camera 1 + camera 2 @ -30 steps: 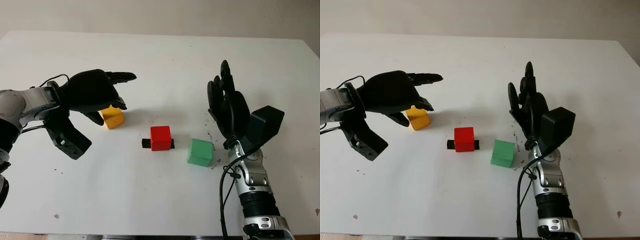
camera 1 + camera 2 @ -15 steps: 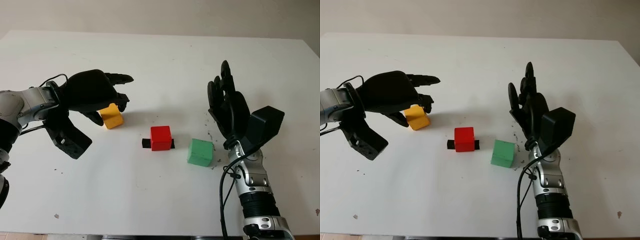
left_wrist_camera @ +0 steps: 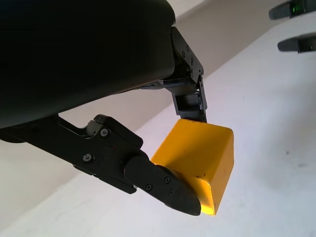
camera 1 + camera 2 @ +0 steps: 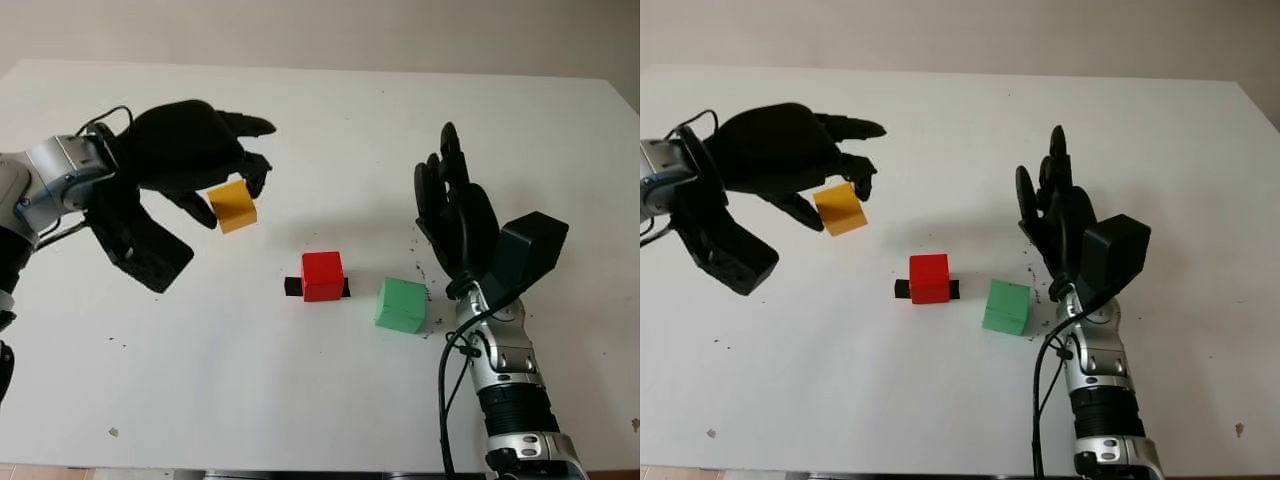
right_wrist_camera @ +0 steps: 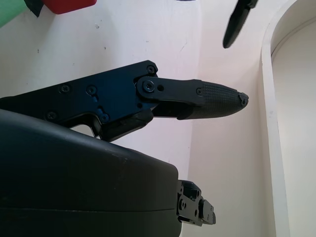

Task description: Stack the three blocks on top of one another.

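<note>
**A:** Where is the yellow block (image 4: pixel 233 206)?

**B:** In the left hand (image 4: pixel 195 160), up off the white table (image 4: pixel 330 110) and tilted. In the left wrist view the fingers (image 3: pixel 163 183) pinch it from opposite sides, one fingertip on its upper edge and another along its lower face. Its shadow falls on the table below, so it touches nothing but the hand.

**A:** And the other two blocks?

**B:** The red block (image 4: pixel 322 275) sits near the middle of the table on a small black strip (image 4: pixel 292 287) that sticks out on both sides of it. The green block (image 4: pixel 401 304) stands just beside it on the right, with a gap between them. Neither carries anything on top.

**A:** How far is the held block from them?

**B:** It hangs to the left of the red one and farther back on the table, well apart, not over it.

**A:** What about the right hand (image 4: pixel 455 212)?

**B:** It is open and holds nothing, raised upright just right of the green block and a little behind it. Whether it brushes the green block is hard to judge from the head views; it looks clear of it.

**A:** Anything else there?

**B:** Small dark specks (image 4: pixel 417 246) on the table near the right hand
</note>
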